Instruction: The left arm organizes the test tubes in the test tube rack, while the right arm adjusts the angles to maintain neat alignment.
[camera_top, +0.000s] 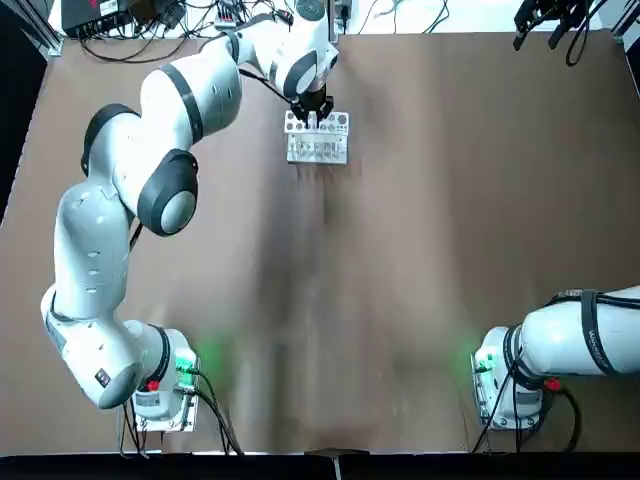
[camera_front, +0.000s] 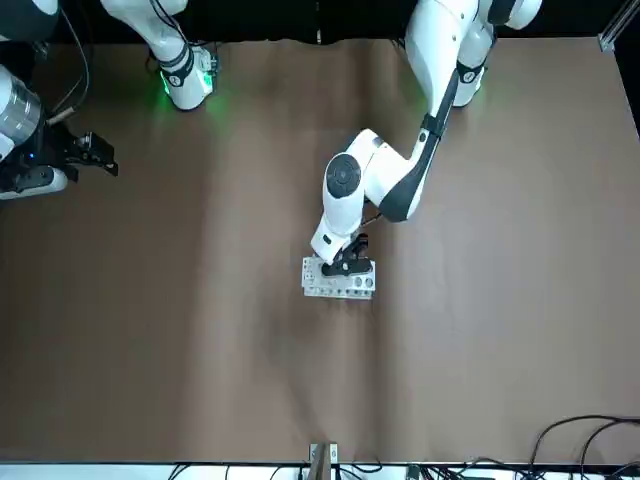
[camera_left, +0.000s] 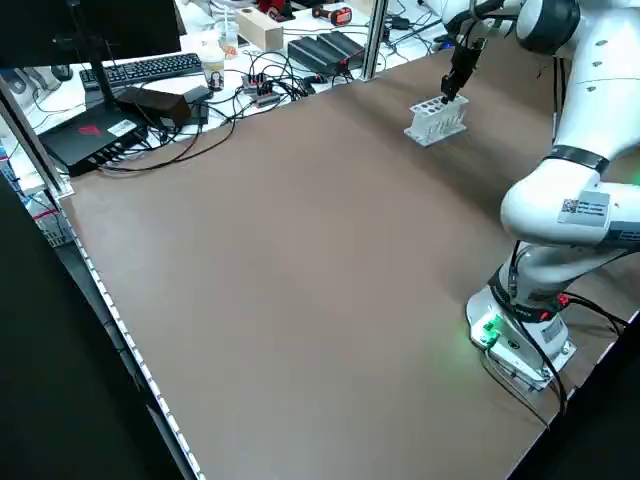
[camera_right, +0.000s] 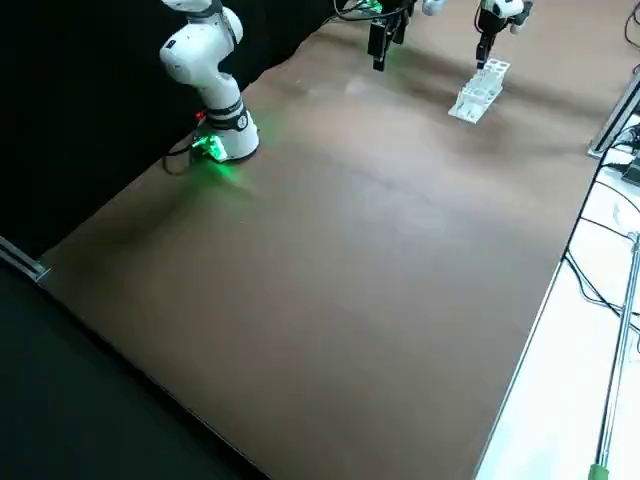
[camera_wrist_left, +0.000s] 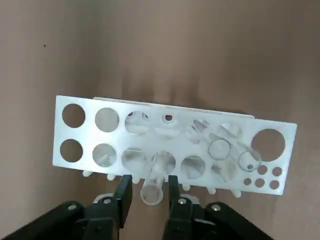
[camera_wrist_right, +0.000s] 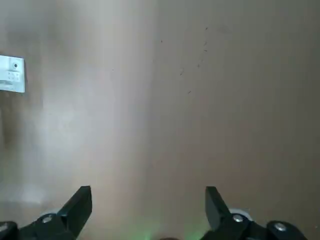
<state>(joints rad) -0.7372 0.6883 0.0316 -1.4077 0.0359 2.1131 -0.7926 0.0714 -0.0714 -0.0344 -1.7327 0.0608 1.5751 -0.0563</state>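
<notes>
The white test tube rack (camera_top: 318, 139) stands on the brown table near its far edge. My left gripper (camera_top: 312, 108) hangs right over it. In the left wrist view the left gripper (camera_wrist_left: 150, 192) is open around a clear test tube (camera_wrist_left: 154, 179), which tilts with its lower end in a hole of the rack's (camera_wrist_left: 75, 132) near row. Two more test tubes (camera_wrist_left: 220, 149) lean in holes to one side. My right gripper (camera_top: 545, 20) is open, far off at the table's far right corner, with nothing between its fingers (camera_wrist_right: 80, 205).
Cables and boxes (camera_left: 250, 60) lie beyond the table's far edge. The arms' green-lit bases (camera_top: 170, 385) stand at the near edge. A corner of the rack (camera_wrist_right: 11, 80) shows in the right wrist view.
</notes>
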